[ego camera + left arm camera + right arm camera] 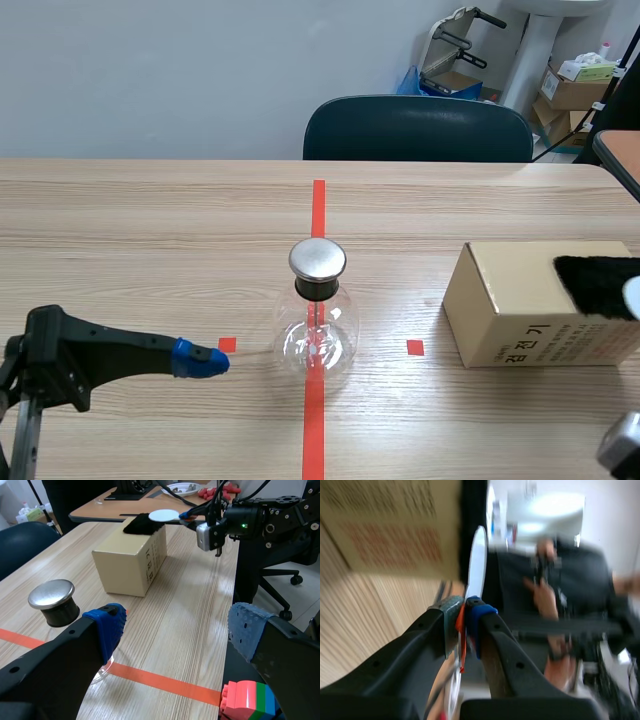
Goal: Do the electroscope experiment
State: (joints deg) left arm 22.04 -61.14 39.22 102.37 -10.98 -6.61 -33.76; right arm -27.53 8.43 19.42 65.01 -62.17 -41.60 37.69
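Under the flask (316, 335), table (150, 220): light wood. An orange-red tape line runs down its middle, straight beneath the flask.
Chair (418, 128): dark teal, beyond the table's far edge, behind the flask and slightly to its right.
Cardboard box (520, 310): tan with printed lettering on its side. It stands on the table well to the right of the flask and apart from it.
Left gripper (175, 630): well above the table near the flask's left side and not touching it. Its fingers are spread wide with nothing between the blue pads (107, 627).
Right gripper (465, 615): far to the right of the flask, beyond the box. Its fingers are pressed together, pinching the thin orange-red stem of the white disc (477, 565).
Flask: a clear, round glass body with a black stopper and a flat silver metal cap (51, 594). It stands upright.
Black furry cloth (597, 285): lies on the end of the box top farthest from the flask.
White disc: held edge-on at the cloth. Whether the two touch cannot be told.
Toy bricks (247, 700): a pink, green and blue block beyond the table's edge, on the robot's side of the flask.
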